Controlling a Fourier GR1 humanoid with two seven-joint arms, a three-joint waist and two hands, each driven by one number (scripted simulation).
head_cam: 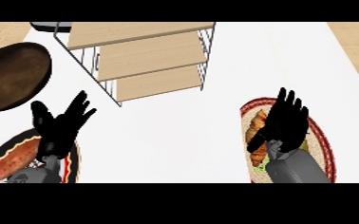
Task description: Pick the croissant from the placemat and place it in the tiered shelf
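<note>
1. Plainly, the fingers (286, 102) of the black right hand (286, 123) are straight and held close together, pointing toward twelve o'clock, with nothing curled inside them; the thumb angles toward eight o'clock and reaches the pastry below.
2. That hand hovers over the round woven placemat with a red rim (321, 137), which lies at the counter's four o'clock; its grey right forearm (298, 168) comes in from six o'clock.
3. The golden-brown croissant (258, 126) lies on the placemat, just at the hand's nine o'clock side — long axis running from twelve to six, its lower half partly hidden by the thumb and wrist.
4. Whether the palm touches the croissant cannot be told.
5. The black left hand (60, 123) shows at eight o'clock, fingers spread wide and up, resting and holding nothing.
6. Beneath it sits a round dark plate with a red and white rim (17, 154), cut off by the view's lower left edge.
7. The wire-framed tiered shelf with pale wooden boards (151, 57) stands at eleven to twelve o'clock, well apart from the croissant, its three boards bare.
8. A large dark brown round wooden dish (21, 73) lies at ten o'clock, just beside the shelf — all of it on the white counter top (182, 137).
</note>
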